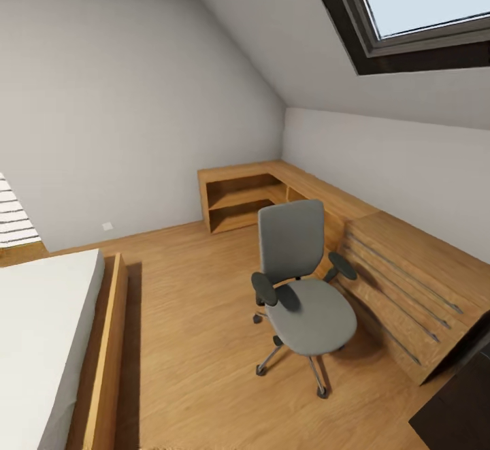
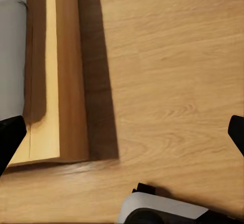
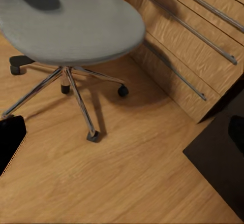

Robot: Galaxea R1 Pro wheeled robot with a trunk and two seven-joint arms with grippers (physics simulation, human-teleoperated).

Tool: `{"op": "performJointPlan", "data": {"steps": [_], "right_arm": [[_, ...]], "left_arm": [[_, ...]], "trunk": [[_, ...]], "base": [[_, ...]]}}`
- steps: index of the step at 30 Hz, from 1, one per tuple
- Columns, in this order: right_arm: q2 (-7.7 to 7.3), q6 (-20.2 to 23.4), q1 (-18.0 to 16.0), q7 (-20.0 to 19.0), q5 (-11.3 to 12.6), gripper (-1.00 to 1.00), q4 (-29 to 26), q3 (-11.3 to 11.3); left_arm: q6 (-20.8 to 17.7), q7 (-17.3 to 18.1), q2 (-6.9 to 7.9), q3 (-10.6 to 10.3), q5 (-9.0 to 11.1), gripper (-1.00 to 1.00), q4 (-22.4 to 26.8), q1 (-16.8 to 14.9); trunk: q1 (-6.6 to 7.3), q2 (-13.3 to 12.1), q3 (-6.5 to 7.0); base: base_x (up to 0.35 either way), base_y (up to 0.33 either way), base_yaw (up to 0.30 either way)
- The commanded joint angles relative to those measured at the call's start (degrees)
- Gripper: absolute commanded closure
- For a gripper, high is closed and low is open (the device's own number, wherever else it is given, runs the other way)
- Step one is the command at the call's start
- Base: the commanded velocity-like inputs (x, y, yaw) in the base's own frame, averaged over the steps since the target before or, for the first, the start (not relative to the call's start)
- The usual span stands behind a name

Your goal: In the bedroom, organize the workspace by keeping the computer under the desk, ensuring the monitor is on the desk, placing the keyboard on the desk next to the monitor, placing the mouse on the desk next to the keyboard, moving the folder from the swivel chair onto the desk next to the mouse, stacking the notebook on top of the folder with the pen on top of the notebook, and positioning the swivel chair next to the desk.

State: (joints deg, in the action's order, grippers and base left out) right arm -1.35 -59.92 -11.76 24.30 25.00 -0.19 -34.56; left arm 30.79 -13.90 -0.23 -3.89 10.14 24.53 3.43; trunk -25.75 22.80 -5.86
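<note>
Attic bedroom, wood floor. The swivel chair (image 1: 303, 286) stood on open floor just beside the light wooden drawer unit (image 1: 408, 286), its back toward the far corner where a low wooden counter (image 1: 272, 178) ran along the wall. Seat bare: no folder visible on it from the head view or the right wrist view. A dark glossy corner at the lower right of the head view was probably the desk (image 1: 456, 416), so the chair sat near it but not yet tucked alongside. Monitor, keyboard, mouse, notebook and pen were not to be seen from here.

A bed (image 1: 41, 341) with a wooden frame lay at the left.

Left gripper (image 2: 122, 132): dark fingertips at opposite edges of its wrist view, spread wide, nothing between them, hanging over bare floor by the bed frame. Right gripper (image 3: 127, 137): fingertips likewise far apart and empty, looking down at the chair's star base and casters.

Judgement: the robot was surveying or approaching; arms carried low and unloaded for travel.
</note>
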Motion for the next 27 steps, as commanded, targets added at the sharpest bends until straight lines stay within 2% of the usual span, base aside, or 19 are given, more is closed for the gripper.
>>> {"op": "performJointPlan", "data": {"steps": [1,10,21,27], "right_arm": [[0.04,-0.08,-0.02,0.30,0.24,-1.00,-0.01,-0.50],[0.19,-0.08,-0.01,0.17,0.19,-1.00,0.07,-0.57],[0.18,-0.08,-0.01,-0.05,0.21,-1.00,0.10,-0.60],[-0.02,-0.08,-0.01,-2.23,0.26,-1.00,0.14,-0.54]], "left_arm": [[0.75,-0.28,0.04,-0.42,0.48,-1.00,-0.26,0.00],[5.00,-0.25,0.01,-0.43,0.36,-1.00,-1.42,0.00],[5.96,-0.33,-0.17,-0.35,0.32,-1.00,-1.53,0.00],[6.03,-0.32,-0.44,-0.32,0.32,-1.00,-1.58,0.00]], "trunk": [[-0.03,0.11,-0.15],[-0.03,0.11,-0.48],[-0.03,0.11,-0.95],[-0.03,0.11,-1.28]], "base": [[0.000,0.000,0.245],[0.000,0.000,0.246],[0.000,0.000,0.245],[0.000,0.000,0.233]]}}
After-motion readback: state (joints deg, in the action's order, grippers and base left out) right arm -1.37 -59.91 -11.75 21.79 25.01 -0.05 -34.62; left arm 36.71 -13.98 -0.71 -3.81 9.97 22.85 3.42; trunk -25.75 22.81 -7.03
